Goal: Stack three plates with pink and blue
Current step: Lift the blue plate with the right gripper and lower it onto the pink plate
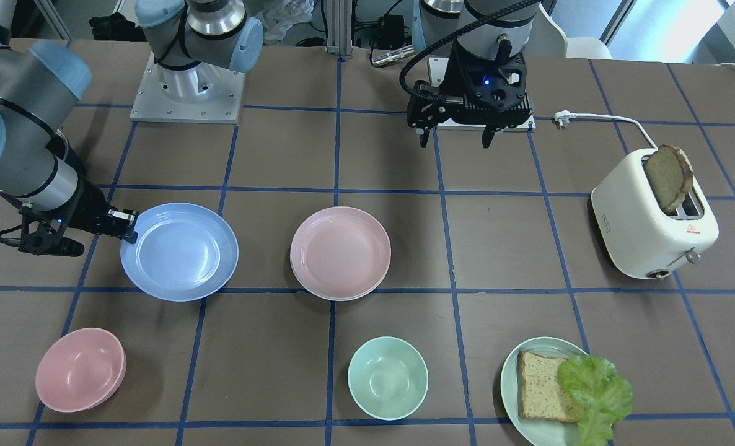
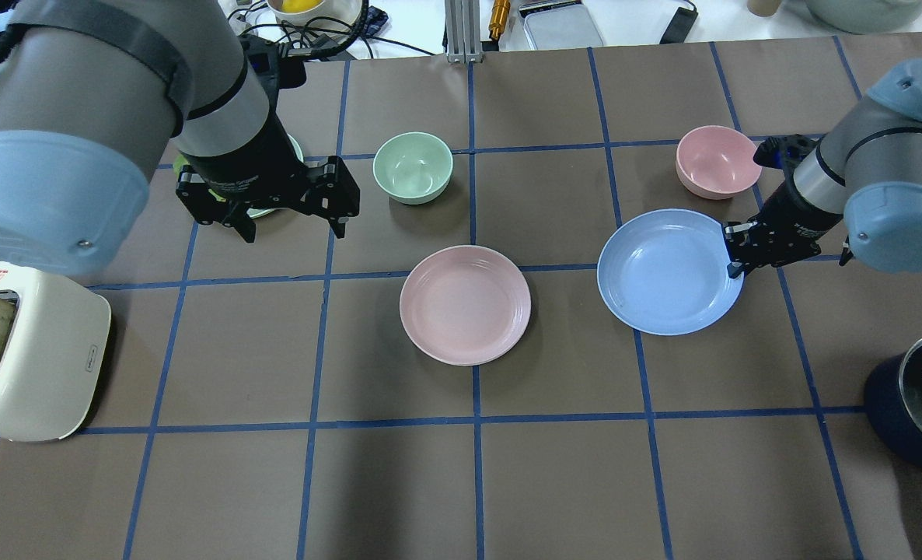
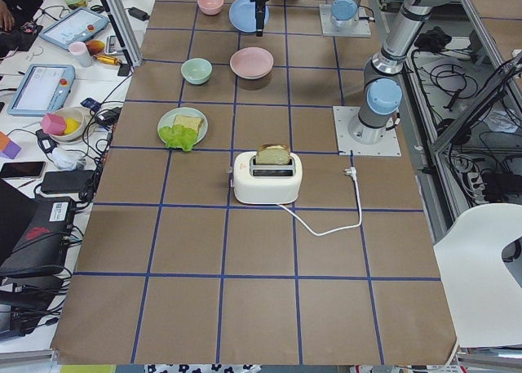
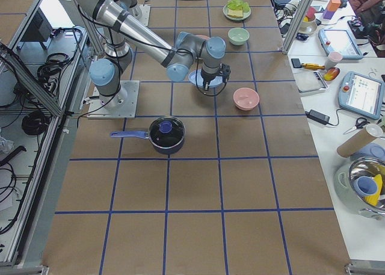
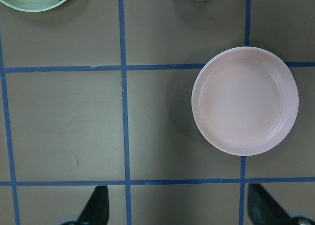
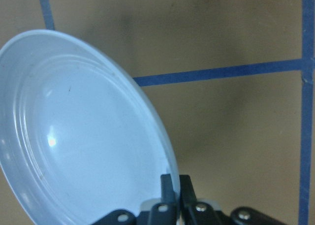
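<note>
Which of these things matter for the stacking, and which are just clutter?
Job: blue plate, held by right gripper; pink plate, on the table.
Lying about: pink bowl, green bowl, toaster, bread plate, pot.

Blue plate [image 1: 180, 251] near pink plate [image 1: 340, 253]

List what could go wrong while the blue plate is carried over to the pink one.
1. The right claw pinches only the edge of the blue plate, so the plate may tilt or slip out.
2. The pink bowl sits close beside that arm, and a wide swing could knock it.
3. If the blue plate lands off-centre, it could shove the pink plate.
</note>
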### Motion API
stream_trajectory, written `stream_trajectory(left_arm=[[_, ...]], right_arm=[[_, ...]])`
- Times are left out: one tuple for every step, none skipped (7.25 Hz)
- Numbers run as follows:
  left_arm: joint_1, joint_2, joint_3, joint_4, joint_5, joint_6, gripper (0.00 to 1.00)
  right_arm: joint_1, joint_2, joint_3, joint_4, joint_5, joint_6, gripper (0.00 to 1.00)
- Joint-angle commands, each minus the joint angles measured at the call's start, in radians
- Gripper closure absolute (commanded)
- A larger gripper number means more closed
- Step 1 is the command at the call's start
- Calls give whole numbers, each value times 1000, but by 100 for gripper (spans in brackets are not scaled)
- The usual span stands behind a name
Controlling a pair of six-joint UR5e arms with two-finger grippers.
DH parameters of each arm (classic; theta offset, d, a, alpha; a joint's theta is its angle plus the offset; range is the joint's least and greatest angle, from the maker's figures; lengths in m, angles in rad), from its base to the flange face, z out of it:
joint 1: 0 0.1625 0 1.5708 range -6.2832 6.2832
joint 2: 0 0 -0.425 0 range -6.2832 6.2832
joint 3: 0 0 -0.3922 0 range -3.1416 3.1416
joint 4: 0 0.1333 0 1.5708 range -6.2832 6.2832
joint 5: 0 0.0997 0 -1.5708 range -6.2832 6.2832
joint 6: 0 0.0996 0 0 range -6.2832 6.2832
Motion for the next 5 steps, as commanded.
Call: stream_trajectory(left_arm=[[27, 24, -17, -1, 1, 37, 0], [33, 20, -7, -6, 4, 45, 0], [35, -7, 37, -28, 4, 45, 0], [38, -31, 111, -129, 4, 45, 0], [50, -43, 134, -139, 3, 48, 0]], right_arm=[[35, -37, 3, 49, 71, 61, 100], [81, -40, 8, 46, 73, 82, 100], [139, -43, 14, 35, 88, 115, 100], [181, -43, 2, 14, 146, 246, 100], [268, -39, 9, -65, 175, 332, 100]])
